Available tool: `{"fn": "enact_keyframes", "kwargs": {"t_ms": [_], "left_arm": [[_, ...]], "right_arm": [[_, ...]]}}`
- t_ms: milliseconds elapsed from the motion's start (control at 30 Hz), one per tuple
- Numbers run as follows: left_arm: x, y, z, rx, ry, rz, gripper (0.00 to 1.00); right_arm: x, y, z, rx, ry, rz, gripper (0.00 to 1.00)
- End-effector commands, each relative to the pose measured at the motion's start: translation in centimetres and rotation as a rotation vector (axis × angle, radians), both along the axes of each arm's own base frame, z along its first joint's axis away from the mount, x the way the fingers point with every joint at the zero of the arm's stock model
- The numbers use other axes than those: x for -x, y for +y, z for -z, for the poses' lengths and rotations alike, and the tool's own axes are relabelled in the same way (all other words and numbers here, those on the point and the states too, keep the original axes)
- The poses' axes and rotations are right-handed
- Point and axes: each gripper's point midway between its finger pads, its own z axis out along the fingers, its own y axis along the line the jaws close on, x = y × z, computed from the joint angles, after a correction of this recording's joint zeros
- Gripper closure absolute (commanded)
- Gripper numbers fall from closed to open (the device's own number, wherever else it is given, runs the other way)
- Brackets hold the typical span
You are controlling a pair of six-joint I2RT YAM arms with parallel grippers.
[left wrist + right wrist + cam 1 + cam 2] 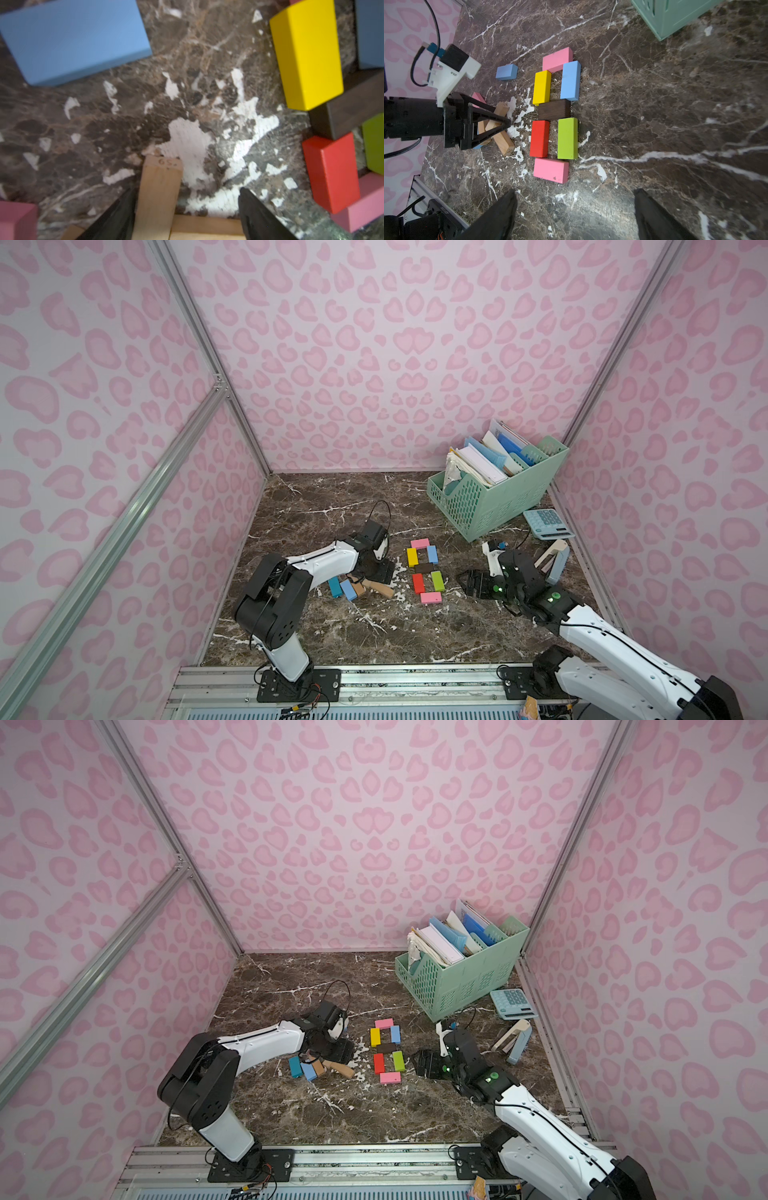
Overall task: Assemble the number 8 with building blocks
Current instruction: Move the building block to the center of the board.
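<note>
The 8 (554, 112) lies flat in the middle of the desk (654, 124), seven blocks (542, 87) close together. They look light, hard and smooth, so pinch one across its long sides. The left fingers (259, 216) stand apart round a tan block (158, 197). The right fingers (496, 216) stand apart over bare desk.

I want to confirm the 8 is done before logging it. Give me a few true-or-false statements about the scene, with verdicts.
1. The middle bar of the 8 is the brown block. True.
2. Pink blocks cap both ends of the 8. True.
3. The right gripper holds a block. False: it is open and empty.
4. The calculator lies in the basket. False: it lies on the table beside the basket.
5. The left gripper is open, with a tan block between its fingers. True.
</note>
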Motion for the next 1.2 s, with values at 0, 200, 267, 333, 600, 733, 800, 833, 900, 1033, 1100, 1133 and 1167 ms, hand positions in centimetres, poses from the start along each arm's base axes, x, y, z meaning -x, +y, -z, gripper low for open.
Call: {"fn": "enact_keyframes", "kwargs": {"t_ms": [0, 200, 267, 333, 600, 733, 800, 833, 900, 1033, 1100, 1133, 1167], "left_arm": [[4.7, 0.3, 1.6, -0.028, 0.161, 0.004, 0.19], [6.9, -1.5, 1.6, -0.056, 0.184, 0.074, 0.2], [7.6, -2.1, 1.6, -0.059, 0.187, 0.095, 0.2], [8.2, -2.6, 1.4, -0.057, 0.19, 0.116, 0.21], [8.6, -1.9, 1.3, -0.128, 0.182, 0.125, 0.37], [9.1, -1.5, 1.4, -0.158, 0.196, 0.121, 0.46], [9.6, -1.5, 1.3, -0.178, 0.191, 0.13, 0.48], [9.8, -1.4, 1.2, -0.196, 0.187, 0.134, 0.48], [10.1, -1.2, 0.9, -0.227, 0.182, 0.139, 0.5], [10.6, -1.0, 0.4, -0.247, 0.171, 0.142, 0.53], [10.6, -0.9, 0.0, -0.24, 0.158, 0.13, 0.53], [10.3, -0.7, -0.3, -0.243, 0.14, 0.117, 0.53], [9.8, -0.6, -1.1, -0.246, 0.106, 0.098, 0.5]], "right_arm": [[0.2, -0.1, 0.0, -0.007, 0.005, 0.005, 0.1], [0.3, -0.1, 0.0, -0.013, 0.005, 0.005, 0.11], [0.2, -0.1, -0.1, -0.014, 0.002, 0.007, 0.1], [0.3, -0.1, -0.1, -0.013, 0.0, 0.007, 0.1], [0.3, 0.0, 0.0, -0.021, -0.001, -0.001, 0.1], [0.4, 0.0, 0.0, -0.019, 0.0, -0.003, 0.1], [0.4, 0.0, 0.1, -0.017, -0.002, -0.002, 0.1], [0.4, 0.0, 0.1, -0.017, -0.002, -0.003, 0.1], [0.3, 0.0, 0.1, -0.018, -0.003, -0.003, 0.1], [0.3, 0.2, 0.2, -0.025, 0.001, -0.008, 0.1], [0.3, 0.2, 0.2, -0.027, 0.001, -0.009, 0.1], [0.3, 0.2, 0.2, -0.027, 0.001, -0.009, 0.1], [0.3, 0.3, 0.2, -0.028, 0.0, -0.009, 0.1]]}}
